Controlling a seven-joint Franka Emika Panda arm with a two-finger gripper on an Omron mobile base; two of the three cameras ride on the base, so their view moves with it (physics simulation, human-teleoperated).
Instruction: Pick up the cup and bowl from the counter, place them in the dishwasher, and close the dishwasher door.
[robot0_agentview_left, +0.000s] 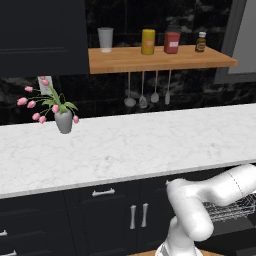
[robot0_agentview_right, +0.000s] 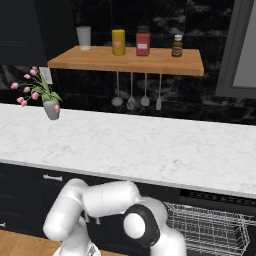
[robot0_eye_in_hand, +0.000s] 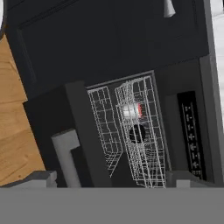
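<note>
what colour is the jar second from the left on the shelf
Yellow jar, clearest in the left base view.

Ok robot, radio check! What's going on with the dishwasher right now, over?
Gripper state unclear. Dishwasher door still open, wire rack pulled out with a pale item and a dark one inside. Counter holds just a flower vase.

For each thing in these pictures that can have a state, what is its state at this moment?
dishwasher: open, wire rack showing inside.
dishwasher door: folded down, not closed.
wire rack: holds a white and red item and a dark round one, too small to name.
counter: carries a vase of pink flowers, upright.
cabinet doors: shut.
gripper: cannot tell whether open or shut.
</note>
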